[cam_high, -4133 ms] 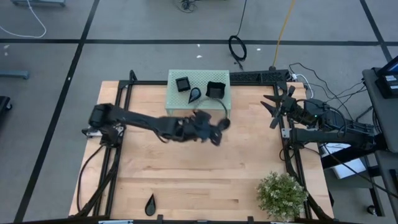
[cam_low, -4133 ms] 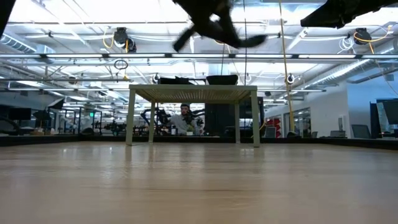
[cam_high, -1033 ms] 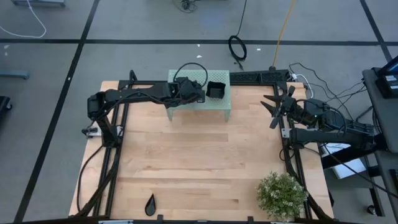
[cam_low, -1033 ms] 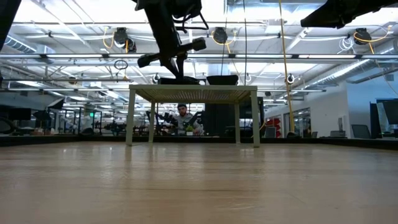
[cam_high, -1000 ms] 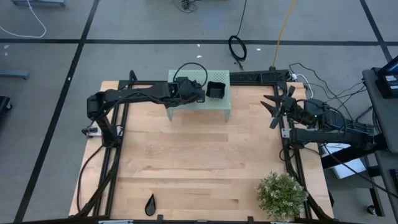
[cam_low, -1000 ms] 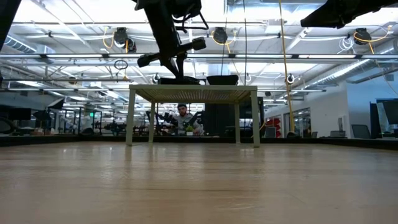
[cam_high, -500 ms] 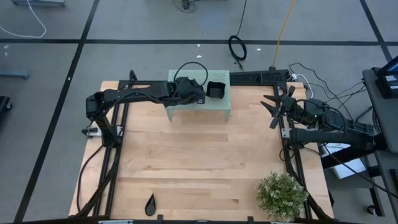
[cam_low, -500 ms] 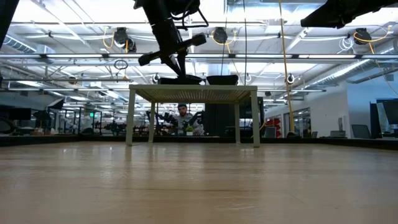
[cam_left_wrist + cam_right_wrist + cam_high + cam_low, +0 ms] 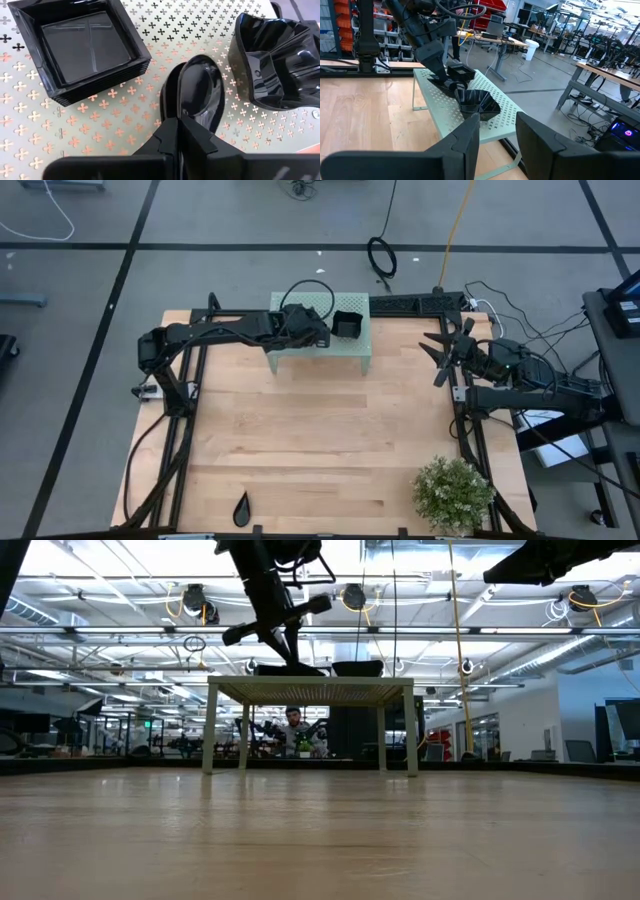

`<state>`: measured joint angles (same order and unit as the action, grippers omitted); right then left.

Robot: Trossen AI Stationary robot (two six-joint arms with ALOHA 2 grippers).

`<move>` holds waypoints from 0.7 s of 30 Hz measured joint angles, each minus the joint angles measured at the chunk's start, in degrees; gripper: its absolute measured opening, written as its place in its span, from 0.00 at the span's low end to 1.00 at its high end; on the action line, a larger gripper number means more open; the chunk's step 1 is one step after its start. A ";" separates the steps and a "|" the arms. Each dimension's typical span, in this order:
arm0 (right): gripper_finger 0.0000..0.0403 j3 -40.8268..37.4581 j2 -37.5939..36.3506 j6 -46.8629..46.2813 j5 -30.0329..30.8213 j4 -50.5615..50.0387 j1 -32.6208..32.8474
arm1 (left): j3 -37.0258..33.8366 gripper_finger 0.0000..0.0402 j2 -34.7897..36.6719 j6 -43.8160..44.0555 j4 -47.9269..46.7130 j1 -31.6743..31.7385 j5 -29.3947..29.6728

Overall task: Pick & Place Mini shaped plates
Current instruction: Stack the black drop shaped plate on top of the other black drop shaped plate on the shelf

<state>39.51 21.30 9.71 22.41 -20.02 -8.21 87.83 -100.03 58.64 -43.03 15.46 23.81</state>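
A pale green perforated stand [image 9: 350, 345] sits at the table's far edge. On it lie a stack of square black plates [image 9: 85, 47], a wavy-edged black plate [image 9: 277, 65] and a teardrop black plate [image 9: 197, 90]. My left gripper [image 9: 178, 132] is over the stand, shut on a second teardrop plate over the first, between the other two. In the high view my left gripper [image 9: 312, 332] hides the square stack and the teardrops. Another teardrop plate [image 9: 241, 506] lies on the table near its near edge. My right gripper [image 9: 440, 352] waits open at the table's right edge. My left gripper pinches the teardrop plate at its narrow end [image 9: 176, 112] between its two shut fingers. The fingers come slanting down from the table's left side, along the plate's length. The plate's wide end [image 9: 205, 75] lies on or just above the other teardrop plate on the stand; I cannot tell which.
A potted plant [image 9: 455, 492] stands at the table's near right corner. The bare wooden table [image 9: 320, 440] stretches between the stand and the near edge. In the low view the stand [image 9: 310, 690] shows on its legs, with a person far behind it.
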 joint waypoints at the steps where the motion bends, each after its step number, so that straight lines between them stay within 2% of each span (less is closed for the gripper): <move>1: 0.29 0.00 0.00 0.01 -0.01 -0.01 0.02 | 0.00 0.05 0.00 0.01 -0.11 0.00 -0.02; 7: 0.29 0.00 0.00 -0.01 -0.01 0.01 0.00 | 0.00 0.07 0.00 0.11 -0.24 0.00 0.02; 16: 0.29 0.00 0.00 0.00 -0.01 -0.02 0.02 | -0.04 0.29 2.62 -0.30 1.01 -0.46 -0.33; 21: 0.29 0.00 0.00 0.00 0.00 0.01 0.00 | -0.04 0.39 6.27 -4.79 0.83 -2.26 -0.33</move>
<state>39.51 21.30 9.70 22.40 -20.01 -8.21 87.79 -93.76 53.85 -42.20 13.21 23.49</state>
